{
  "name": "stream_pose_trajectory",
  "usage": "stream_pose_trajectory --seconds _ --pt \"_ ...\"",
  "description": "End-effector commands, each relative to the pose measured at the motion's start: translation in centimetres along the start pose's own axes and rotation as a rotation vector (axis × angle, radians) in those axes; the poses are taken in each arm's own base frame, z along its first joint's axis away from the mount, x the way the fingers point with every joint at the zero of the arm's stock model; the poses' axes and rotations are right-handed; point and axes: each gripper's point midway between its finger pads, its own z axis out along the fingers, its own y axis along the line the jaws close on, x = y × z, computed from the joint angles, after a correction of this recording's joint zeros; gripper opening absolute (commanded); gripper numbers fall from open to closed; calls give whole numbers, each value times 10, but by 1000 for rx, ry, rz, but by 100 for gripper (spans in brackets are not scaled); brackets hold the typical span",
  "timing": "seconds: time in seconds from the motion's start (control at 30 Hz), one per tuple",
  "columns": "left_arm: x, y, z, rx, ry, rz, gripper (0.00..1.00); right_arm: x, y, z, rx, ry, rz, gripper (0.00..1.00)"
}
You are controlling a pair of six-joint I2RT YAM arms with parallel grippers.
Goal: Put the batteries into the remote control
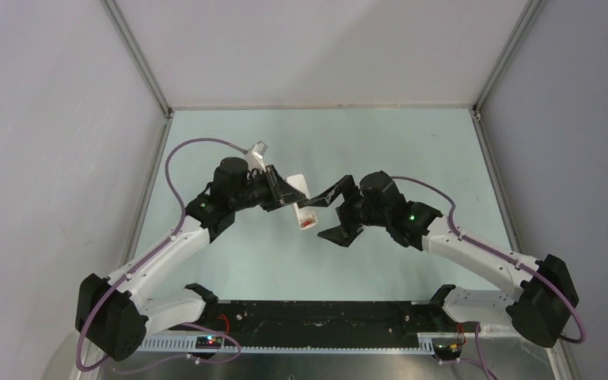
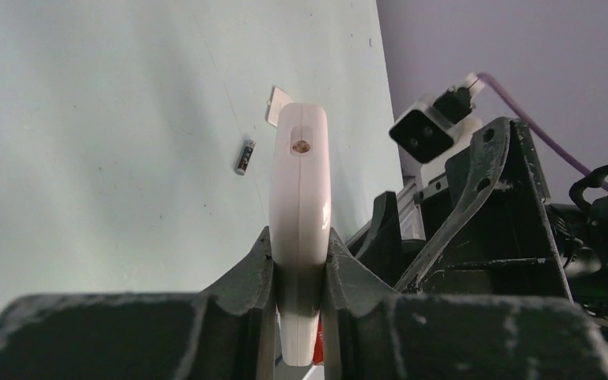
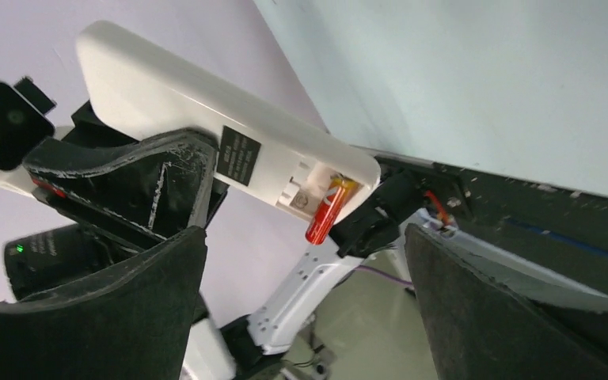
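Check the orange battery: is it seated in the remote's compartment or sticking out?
Sticking out. The orange battery lies tilted in the remote control's open compartment, its lower end hanging past the remote's edge.

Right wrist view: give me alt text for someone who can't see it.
A white remote control, back toward the camera, is clamped in the left arm's fingers, with an orange-red battery tilted in its open compartment, one end poking out. The right arm's fingers stand wide open in the foreground.

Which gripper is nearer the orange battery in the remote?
Right. The right gripper stands open just beside the orange battery; the left gripper clamps the remote farther along.
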Motion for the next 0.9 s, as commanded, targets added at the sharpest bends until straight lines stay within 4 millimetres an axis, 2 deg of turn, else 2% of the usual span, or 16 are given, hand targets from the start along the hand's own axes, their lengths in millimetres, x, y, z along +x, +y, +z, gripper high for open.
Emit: stream_pose_trajectory --seconds 0.0,0.17,0.27,0.4,0.57,0.87 --pt "-1 -30 -6 96 43 -25 0 -2 -6 -13 -17 -11 -262 99" --pt "14 -36 -8 134 134 -57 0 -8 -7 -22 -45 -41 -484 99" --pt "18 -39 -10 150 158 -77 0 -2 -4 -25 -91 -2 -647 100" --pt "18 -48 -14 174 173 -92 0 8 -8 -22 -112 62 -771 99" --pt "19 -56 -20 203 182 -94 0 10 -24 -13 -63 75 -841 100" --pt "22 -55 -20 203 193 -102 0 24 -22 -15 -100 112 -899 99"
